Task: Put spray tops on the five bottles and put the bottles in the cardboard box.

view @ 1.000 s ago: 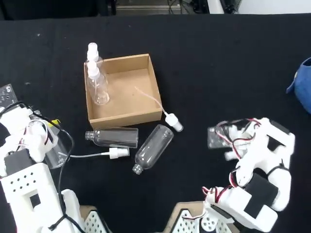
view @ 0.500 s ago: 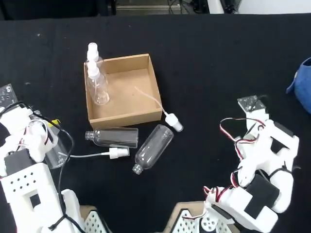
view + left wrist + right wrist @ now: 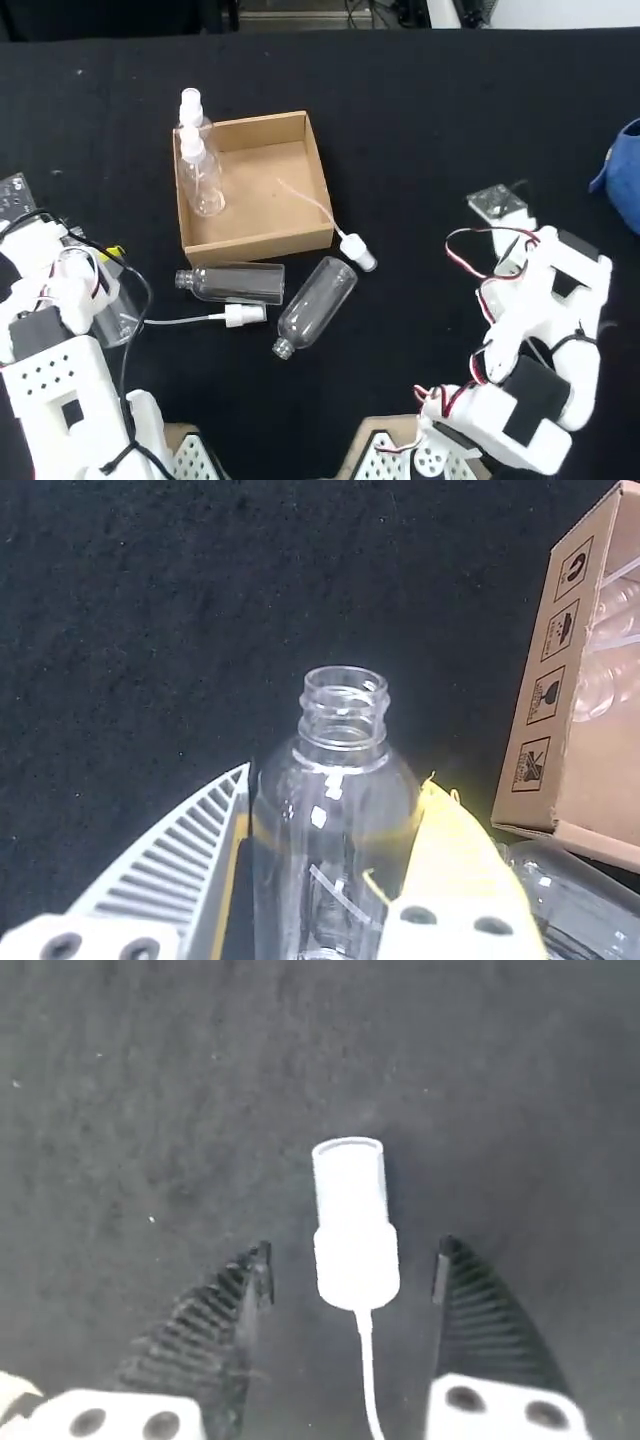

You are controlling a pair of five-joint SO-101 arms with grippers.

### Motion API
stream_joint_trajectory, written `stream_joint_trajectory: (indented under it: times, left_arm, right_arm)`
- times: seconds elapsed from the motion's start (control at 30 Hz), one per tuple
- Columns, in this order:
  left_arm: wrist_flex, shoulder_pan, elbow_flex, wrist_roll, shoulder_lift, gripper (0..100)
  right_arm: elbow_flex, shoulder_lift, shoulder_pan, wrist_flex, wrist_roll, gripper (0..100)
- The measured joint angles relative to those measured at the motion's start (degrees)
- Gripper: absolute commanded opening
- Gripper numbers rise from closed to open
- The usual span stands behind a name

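Left gripper clamped on an uncapped bottle; right gripper open around a spray top.

The held bottle sits at the near left, neck bare, just left of the cardboard box; the spray top lies on the black table right of the box, between the spread fingers with a gap on each side; two capped bottles rest along the box's left wall; two bare bottles and two loose tops lie just near of the box.
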State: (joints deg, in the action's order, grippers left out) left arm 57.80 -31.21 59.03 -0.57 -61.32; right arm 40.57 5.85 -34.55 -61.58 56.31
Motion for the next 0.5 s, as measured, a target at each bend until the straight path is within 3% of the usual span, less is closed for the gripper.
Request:
stream_joint_trajectory:
  times: [0.1,0.23,0.5]
  left_arm:
    - [0.0,0.0,0.0,0.0,0.0,3]
    - [0.0,0.0,0.0,0.0,0.0,3]
    - [0.0,0.0,0.0,0.0,0.0,3]
  right_arm:
    - [-1.2,-3.5,0.0,0.0,2.6,20.5]
    - [-4.6,-8.2,-1.6,0.1,4.0,0.7]
    - [-6.0,-8.9,-2.5,-1.1,6.2,1.0]
